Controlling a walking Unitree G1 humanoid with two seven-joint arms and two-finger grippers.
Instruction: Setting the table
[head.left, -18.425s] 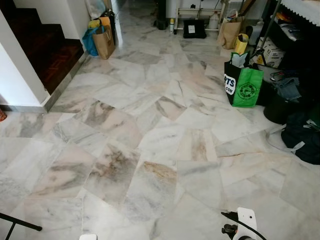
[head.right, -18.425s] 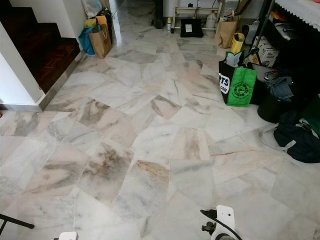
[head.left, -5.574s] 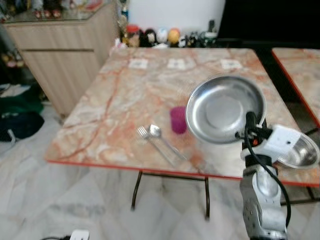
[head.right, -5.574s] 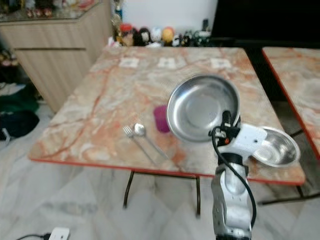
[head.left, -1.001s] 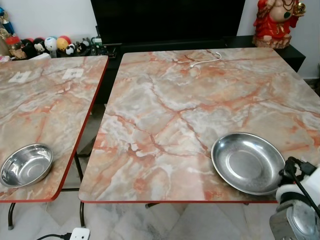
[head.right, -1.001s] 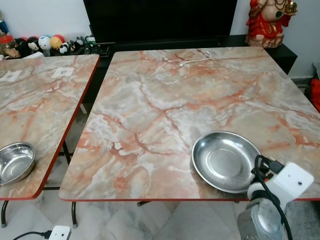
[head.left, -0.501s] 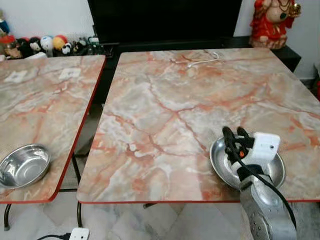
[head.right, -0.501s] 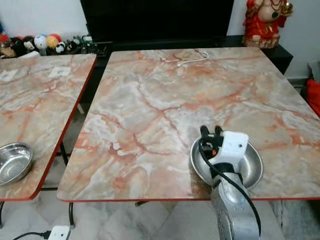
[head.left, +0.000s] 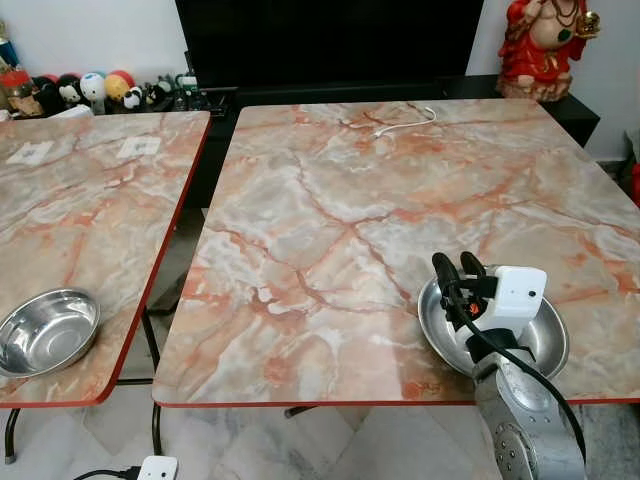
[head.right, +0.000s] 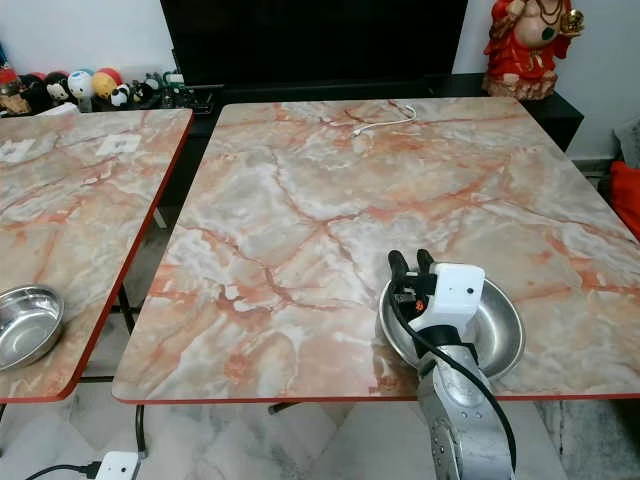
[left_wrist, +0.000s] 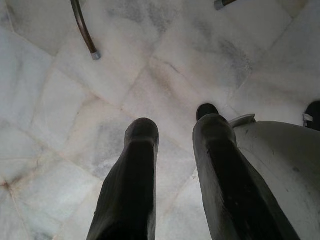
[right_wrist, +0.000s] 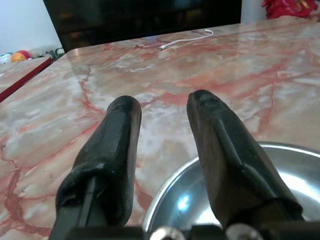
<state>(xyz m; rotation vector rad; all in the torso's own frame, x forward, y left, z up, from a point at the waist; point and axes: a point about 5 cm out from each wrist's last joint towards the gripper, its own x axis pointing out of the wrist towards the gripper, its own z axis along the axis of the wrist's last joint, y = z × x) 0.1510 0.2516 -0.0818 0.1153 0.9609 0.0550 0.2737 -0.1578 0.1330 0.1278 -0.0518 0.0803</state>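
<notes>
A lived-in home, a sitting or dining room by the look of it. Two folding desks with marble-patterned tops and red edging stand side by side — the larger desk and a second desk to its left. Behind them a wide black television sits on a low dark cabinet, with a red figurine at one end and a row of small toy figures at the other. The floor is pale marble tile — a household finish.

head stereo overlooking table, wrist views close
</notes>
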